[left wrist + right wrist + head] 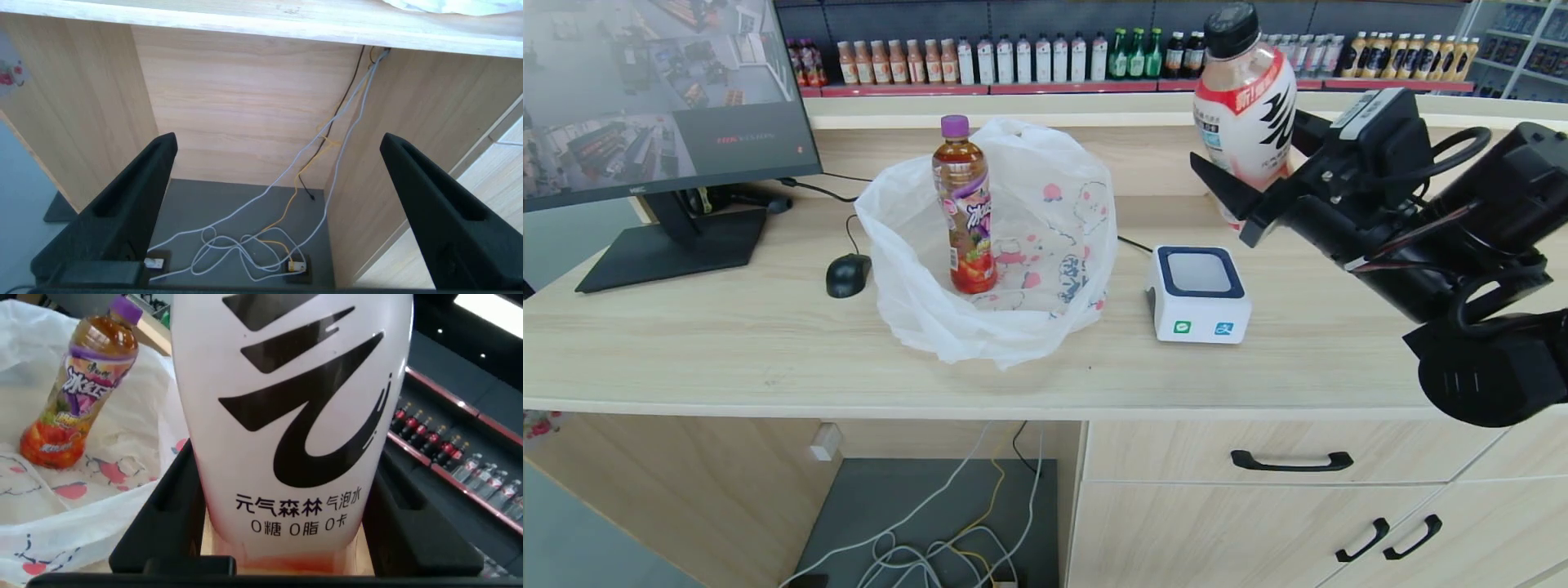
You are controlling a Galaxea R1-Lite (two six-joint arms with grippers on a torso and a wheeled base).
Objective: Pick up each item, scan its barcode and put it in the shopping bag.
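2 claws: R claw (1250, 175) clamped on white bottle (1245, 98) above counter (686, 351); L claw (278, 147) apart, below edge.

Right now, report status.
Right claw shut on white black-capped plastic bottle, above wooden counter. Left claw open, under counter. Purple-capped amber bottle upright inside white plastic bag.

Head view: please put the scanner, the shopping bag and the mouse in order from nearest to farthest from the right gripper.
1. Scanner, on the counter, right of middle, closest to the right gripper holding a white bottle.
2. Shopping bag, at the middle.
3. Mouse, left of the bag.
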